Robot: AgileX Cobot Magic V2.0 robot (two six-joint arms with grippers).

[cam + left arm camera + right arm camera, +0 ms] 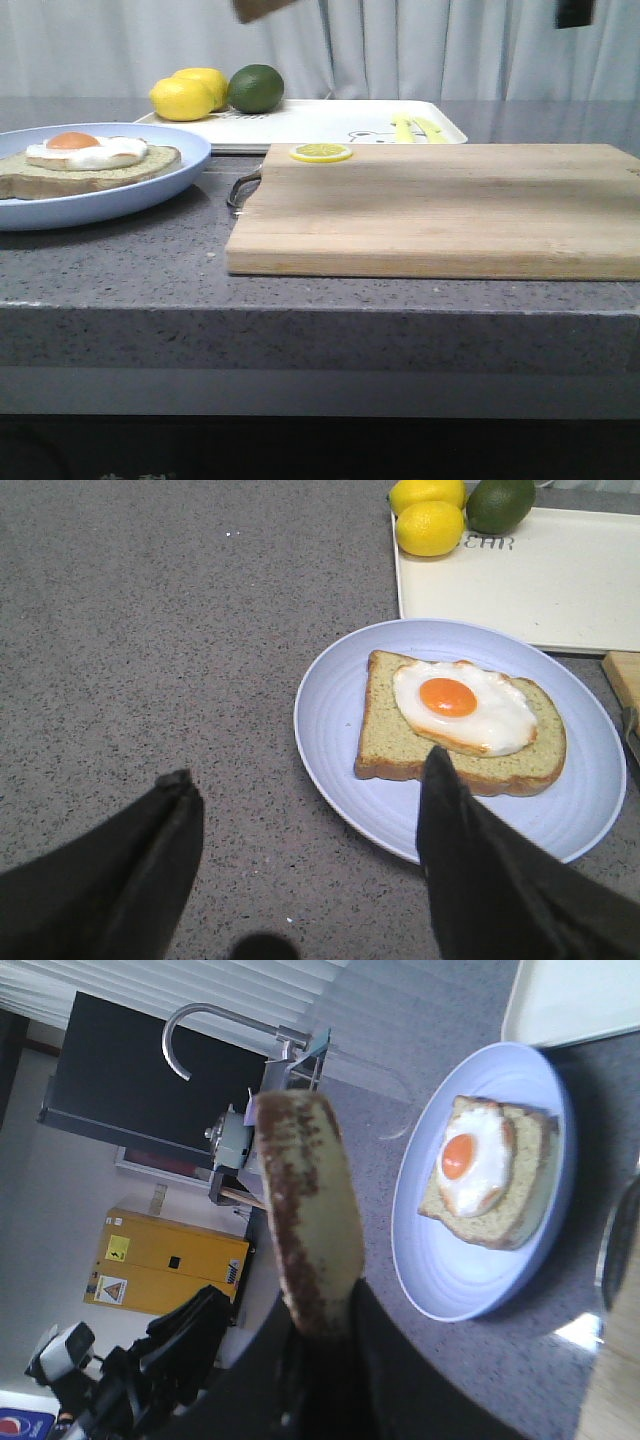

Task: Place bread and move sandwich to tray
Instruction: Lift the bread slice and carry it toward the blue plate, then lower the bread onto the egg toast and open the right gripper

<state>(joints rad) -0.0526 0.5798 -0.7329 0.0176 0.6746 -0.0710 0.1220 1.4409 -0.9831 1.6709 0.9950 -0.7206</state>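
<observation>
We hold the bread (305, 1225) edge-on, pinched in our right gripper (320, 1345). Our left gripper (305, 810) hangs spread wide and empty above the counter. The sandwich (88, 163) lies on the blue plate (150, 190), far left; the tray (320, 122) sits behind the cutting board (440, 210).

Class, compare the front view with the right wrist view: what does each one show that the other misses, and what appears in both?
Front view only: the lemon slice on the wooden cutting board, plus two lemons and an avocado at the tray's far end. Right wrist view only: the right hand gripping the bread edge-on. Both: the sandwich on the blue plate, the cutting board, and the tray.
</observation>
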